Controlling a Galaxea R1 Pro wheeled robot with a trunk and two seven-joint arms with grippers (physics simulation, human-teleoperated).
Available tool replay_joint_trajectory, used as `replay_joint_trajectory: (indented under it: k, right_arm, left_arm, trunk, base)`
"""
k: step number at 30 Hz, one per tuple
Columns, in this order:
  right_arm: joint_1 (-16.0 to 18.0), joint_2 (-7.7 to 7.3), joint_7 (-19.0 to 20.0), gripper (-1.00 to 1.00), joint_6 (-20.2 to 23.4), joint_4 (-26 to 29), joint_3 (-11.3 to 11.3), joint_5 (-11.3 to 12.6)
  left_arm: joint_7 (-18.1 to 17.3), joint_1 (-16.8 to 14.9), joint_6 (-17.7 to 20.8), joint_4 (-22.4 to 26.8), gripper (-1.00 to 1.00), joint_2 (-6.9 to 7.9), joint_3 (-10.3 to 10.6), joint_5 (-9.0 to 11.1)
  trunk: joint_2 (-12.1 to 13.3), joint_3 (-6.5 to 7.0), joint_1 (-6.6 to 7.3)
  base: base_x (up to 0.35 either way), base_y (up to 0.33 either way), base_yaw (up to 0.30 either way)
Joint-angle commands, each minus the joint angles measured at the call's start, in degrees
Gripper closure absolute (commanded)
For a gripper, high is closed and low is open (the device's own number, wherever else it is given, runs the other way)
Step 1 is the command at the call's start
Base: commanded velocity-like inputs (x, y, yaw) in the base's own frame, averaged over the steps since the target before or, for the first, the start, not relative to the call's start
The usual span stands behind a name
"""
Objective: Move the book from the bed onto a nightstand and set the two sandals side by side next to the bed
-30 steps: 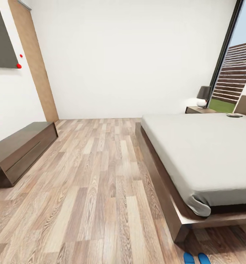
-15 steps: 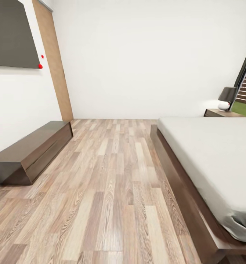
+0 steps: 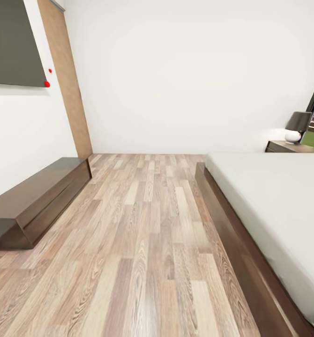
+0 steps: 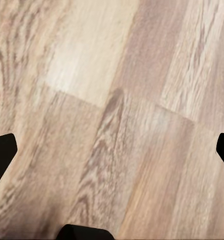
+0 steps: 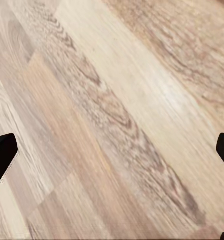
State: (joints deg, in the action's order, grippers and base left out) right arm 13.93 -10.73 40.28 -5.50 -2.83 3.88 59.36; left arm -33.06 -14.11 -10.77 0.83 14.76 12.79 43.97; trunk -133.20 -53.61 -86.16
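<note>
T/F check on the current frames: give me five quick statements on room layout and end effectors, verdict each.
1. The bed lies on the right of the head view. True.
2. A lamp stands on the nightstand beyond the bed. True.
3. The left end effector grips a blue sandal. False: its fingers are spread wide over bare wood floor, holding nothing.
4. A low dark wooden bench sits along the left wall. True.
5. The right end effector is shut. False: its fingers sit at opposite edges of the wrist view, open.
</note>
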Motion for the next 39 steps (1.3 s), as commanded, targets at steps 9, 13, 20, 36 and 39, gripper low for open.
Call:
replay_joint_trajectory:
  k: [9, 13, 20, 36, 39]
  right_arm:
    - [0.1, 0.14, 0.3, -1.0, -0.4, -0.3, 0.5, 0.2]
    - [0.1, 0.17, 0.2, -1.0, -0.4, -0.2, 0.5, 0.2]
    - [0.1, 0.19, 0.2, -1.0, -0.4, -0.2, 0.5, 0.2]
    - [0.1, 0.19, 0.2, -1.0, -0.3, -0.2, 0.4, 0.2]
    - [0.1, 0.19, 0.2, -1.0, -0.3, -0.2, 0.4, 0.2]
  left_arm:
    - [-0.1, 0.0, -0.3, 0.0, -1.0, 0.01, 0.5, 0.3]
    - [-0.1, 0.0, -0.3, 0.0, -1.0, 0.01, 0.5, 0.3]
    - [-0.1, 0.0, -0.3, 0.0, -1.0, 0.01, 0.5, 0.3]
    - [-0.1, 0.0, -0.3, -0.1, -1.0, 0.01, 0.5, 0.3]
    - [-0.1, 0.0, -0.3, 0.0, -1.0, 0.01, 0.5, 0.1]
  trunk:
    - [0.0, -0.05, -0.02]
    - [0.0, -0.05, -0.02]
    - [0.0, -0.05, -0.02]
    - [0.0, -0.05, -0.02]
    - [0.0, -0.05, -0.02]
  base:
    - [0.344, 0.001, 0.0]
    - [0.344, 0.0, 0.0]
    - [0.344, 0.0, 0.0]
    - [0.344, 0.0, 0.0]
    - [0.344, 0.0, 0.0]
